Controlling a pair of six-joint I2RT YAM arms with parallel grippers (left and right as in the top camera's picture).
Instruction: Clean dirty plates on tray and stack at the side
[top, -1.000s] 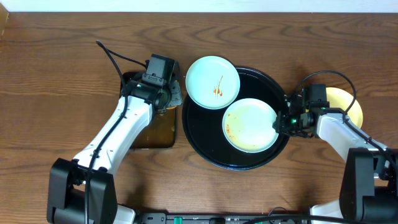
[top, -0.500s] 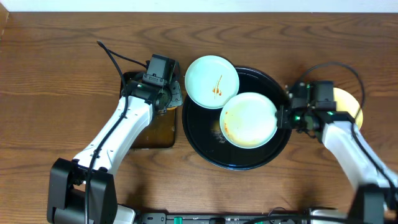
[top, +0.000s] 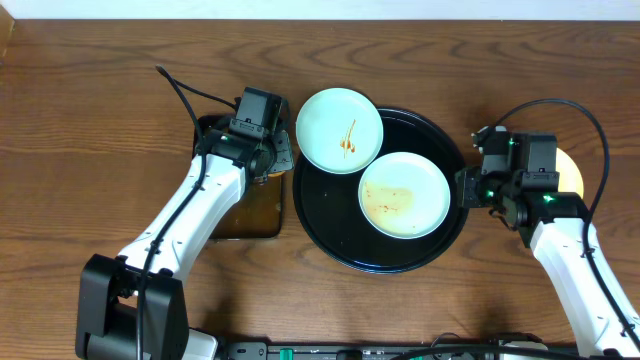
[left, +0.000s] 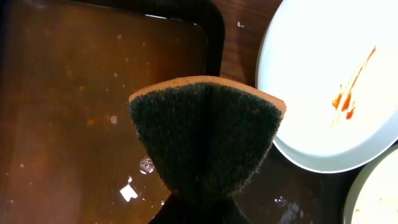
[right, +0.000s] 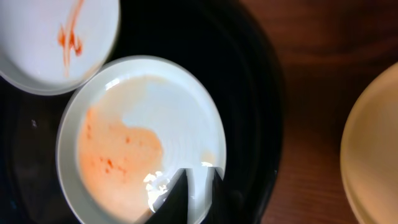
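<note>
The round black tray (top: 330, 240) holds two pale mint-blue plates. One with a red sauce streak (top: 340, 130) rests on the tray's far-left rim and also shows in the left wrist view (left: 329, 81). The other, smeared orange (top: 403, 195), lies at the tray's right. My right gripper (top: 463, 190) is nearly shut above the right rim of that plate (right: 143, 137), its fingers (right: 200, 186) clear of the edge. The pale yellow plate (top: 570, 172) lies on the table to the right, partly behind the right arm. My left gripper (top: 272, 158) is shut on a sponge (left: 208, 137).
A rectangular dark tray (top: 245, 215) with brown water (left: 74, 93) lies left of the round tray, under the sponge. A black cable (top: 185, 95) runs over the table at the back left. The yellow plate's edge (right: 373, 155) shows at the right of the right wrist view.
My right arm has moved right and up and no longer holds the orange-smeared plate, which rose toward the camera and is now lower again. The left arm and sponge have not moved.
</note>
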